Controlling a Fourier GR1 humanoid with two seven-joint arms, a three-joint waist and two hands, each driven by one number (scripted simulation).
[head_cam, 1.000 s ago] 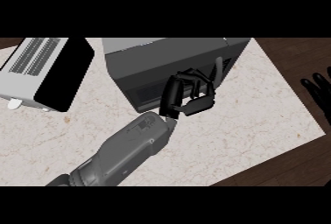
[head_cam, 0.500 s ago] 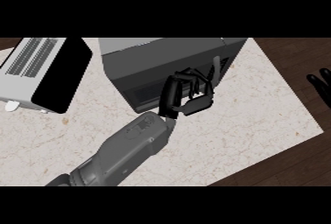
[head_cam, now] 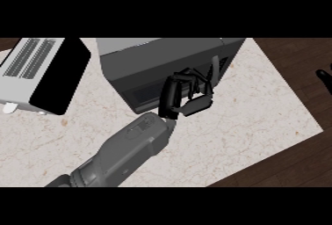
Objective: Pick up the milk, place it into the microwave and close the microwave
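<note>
- The left hand (head_cam: pixel 185 94) is held against the front of the microwave (head_cam: pixel 162 66), fingers curled with nothing visibly grasped; this placement is judged to suit pushing the door shut.
- The microwave door appears closed or almost so, seen as a dark front panel facing the forearm.
- The milk is not seen anywhere; it is presumably inside the microwave, though this cannot be confirmed.
- Only fingertips of the right hand (head_cam: pixel 323 79) are shown at the right edge, so its state cannot be told.
- A toaster (head_cam: pixel 32 66) is left standing beside the microwave on the counter (head_cam: pixel 259 118).

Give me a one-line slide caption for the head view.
Left hand reaches against the front of the closed microwave, toaster at the counter's left; right hand rests at the right edge.
</note>
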